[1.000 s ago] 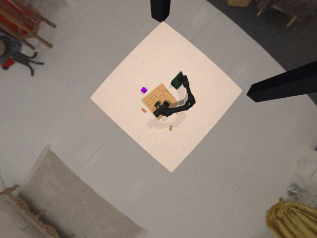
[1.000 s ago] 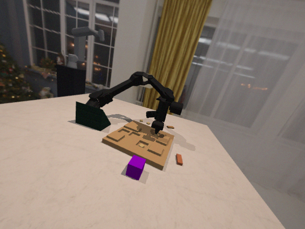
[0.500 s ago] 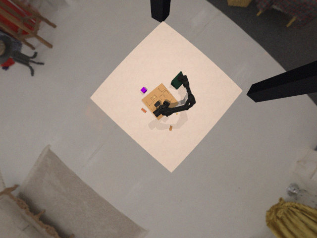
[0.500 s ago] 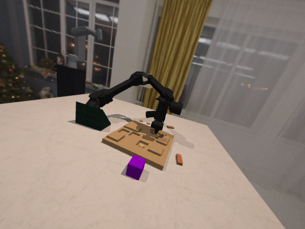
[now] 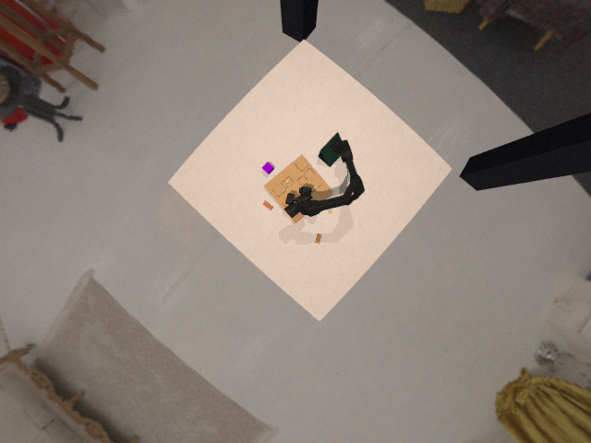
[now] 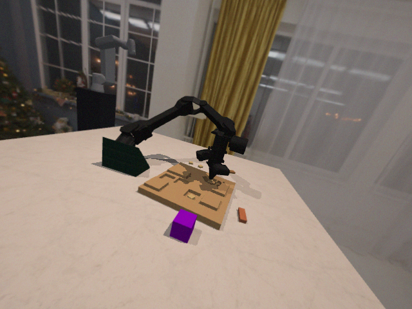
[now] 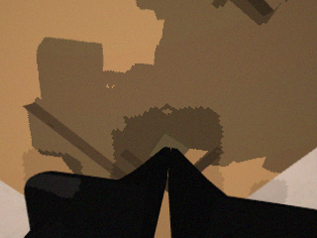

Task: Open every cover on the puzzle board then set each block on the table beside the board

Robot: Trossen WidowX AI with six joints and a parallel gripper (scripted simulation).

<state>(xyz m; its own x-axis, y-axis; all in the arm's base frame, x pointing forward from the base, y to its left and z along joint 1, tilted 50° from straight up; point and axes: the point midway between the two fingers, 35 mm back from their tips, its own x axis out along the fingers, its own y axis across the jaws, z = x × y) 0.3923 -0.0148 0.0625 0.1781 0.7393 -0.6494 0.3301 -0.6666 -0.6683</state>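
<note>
my gripper (image 6: 212, 177) pressed together, nothing between fingers, tip down on puzzle board (image 6: 166, 194). purple block (image 6: 183, 225) on worktop (image 6: 83, 249) beside board.

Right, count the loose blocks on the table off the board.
5: purple cube and flat orange brick before the tan wooden board; two small tan blocks and an orange one behind it. The arm may hide others.

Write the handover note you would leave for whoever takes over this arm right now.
Gripper: shut, holding nothing, tips down on the puzzle board at a cover near its far corner.
On the table: purple block, orange block, and small tan pieces beyond the board.
One open well holds a pale block.
Left: open the remaining covers, lift that block out, clear the hand.
</note>
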